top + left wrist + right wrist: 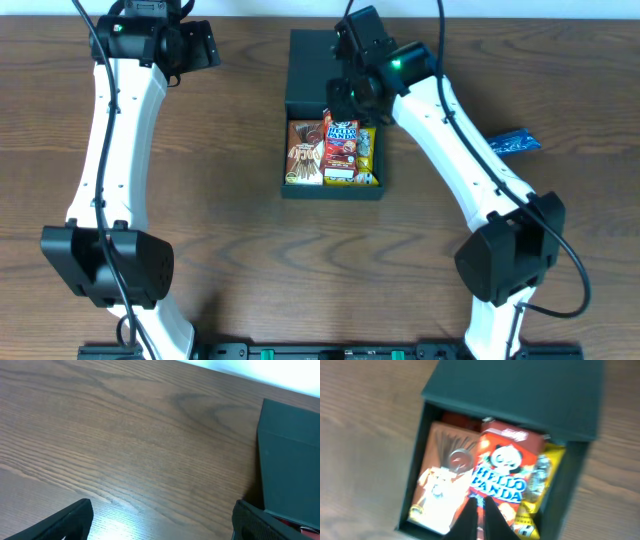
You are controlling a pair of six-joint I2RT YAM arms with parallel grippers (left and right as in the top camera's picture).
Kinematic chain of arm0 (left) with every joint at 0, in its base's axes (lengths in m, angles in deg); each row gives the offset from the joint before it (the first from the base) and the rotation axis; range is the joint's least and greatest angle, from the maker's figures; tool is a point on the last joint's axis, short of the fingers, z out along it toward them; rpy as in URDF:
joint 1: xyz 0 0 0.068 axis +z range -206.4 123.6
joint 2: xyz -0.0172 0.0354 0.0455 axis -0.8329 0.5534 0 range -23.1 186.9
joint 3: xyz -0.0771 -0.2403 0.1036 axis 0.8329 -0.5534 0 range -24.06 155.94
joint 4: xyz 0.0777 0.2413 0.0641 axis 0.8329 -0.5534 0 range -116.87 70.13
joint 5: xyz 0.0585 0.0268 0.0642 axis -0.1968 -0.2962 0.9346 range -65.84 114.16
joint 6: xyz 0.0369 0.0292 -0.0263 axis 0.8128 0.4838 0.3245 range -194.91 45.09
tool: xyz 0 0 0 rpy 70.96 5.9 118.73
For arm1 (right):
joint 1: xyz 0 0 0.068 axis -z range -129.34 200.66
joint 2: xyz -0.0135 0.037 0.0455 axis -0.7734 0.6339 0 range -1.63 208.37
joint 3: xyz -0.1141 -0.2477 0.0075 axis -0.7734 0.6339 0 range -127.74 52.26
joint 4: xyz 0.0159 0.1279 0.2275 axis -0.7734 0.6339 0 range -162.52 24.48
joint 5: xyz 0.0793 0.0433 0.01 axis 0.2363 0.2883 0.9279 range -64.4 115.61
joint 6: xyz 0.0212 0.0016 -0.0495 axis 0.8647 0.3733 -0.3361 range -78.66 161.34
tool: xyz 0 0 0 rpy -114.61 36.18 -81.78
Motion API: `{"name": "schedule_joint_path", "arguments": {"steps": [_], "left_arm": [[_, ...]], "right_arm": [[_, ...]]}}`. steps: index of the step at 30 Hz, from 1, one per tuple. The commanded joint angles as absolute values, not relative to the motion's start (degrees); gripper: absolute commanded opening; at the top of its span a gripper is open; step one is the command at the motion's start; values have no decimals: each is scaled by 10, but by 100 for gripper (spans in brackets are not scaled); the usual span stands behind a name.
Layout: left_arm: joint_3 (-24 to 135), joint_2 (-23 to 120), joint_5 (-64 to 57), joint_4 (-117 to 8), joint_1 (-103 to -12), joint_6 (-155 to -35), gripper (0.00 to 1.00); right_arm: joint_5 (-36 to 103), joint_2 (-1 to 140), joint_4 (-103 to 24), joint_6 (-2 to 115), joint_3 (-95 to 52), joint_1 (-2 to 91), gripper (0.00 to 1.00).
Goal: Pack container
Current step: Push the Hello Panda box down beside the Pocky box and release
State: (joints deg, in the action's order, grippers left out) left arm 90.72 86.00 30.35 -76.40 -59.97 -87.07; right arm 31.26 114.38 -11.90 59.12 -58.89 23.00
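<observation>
The dark teal-grey container [332,193] sits at the table's middle, its flap lid [308,75] lying open behind it. Inside lie a brown snack packet [304,152], a red Hello Panda box [341,148] and a yellow packet [367,150]. My right gripper [345,95] hovers over the box near the lid's edge. In the right wrist view its fingers [480,505] are shut and empty above the Hello Panda box [507,470], with the lid [520,395] beyond. My left gripper [200,45] is open and empty at the far left. Its view shows bare wood between the fingers [162,522] and the container's side [290,460].
A blue snack packet [515,143] lies on the wooden table to the right of the container, beside the right arm. The arm bases stand at the near edge on both sides.
</observation>
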Motion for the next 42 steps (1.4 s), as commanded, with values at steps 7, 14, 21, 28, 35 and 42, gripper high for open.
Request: {"name": "schedule_joint_path", "arguments": {"steps": [7,14,21,28,35,42], "left_arm": [[916,863,305,-765,-598,-871,90],[916,863,305,-766,-598,-871,90],[916,863,305,-766,-598,-871,90],[916,863,305,-770,-598,-871,90],[916,863,305,-770,-598,-871,90],[916,863,305,-764,-598,-871,90]], "right_arm": [[444,1139,-186,535,-462,233,1],[453,1139,-223,523,-378,233,2],[452,1139,-244,520,-353,236,1],[475,1130,-239,520,-407,257,1],[477,1130,-222,493,-411,293,1],[472,1137,-221,474,-402,296,1]]}}
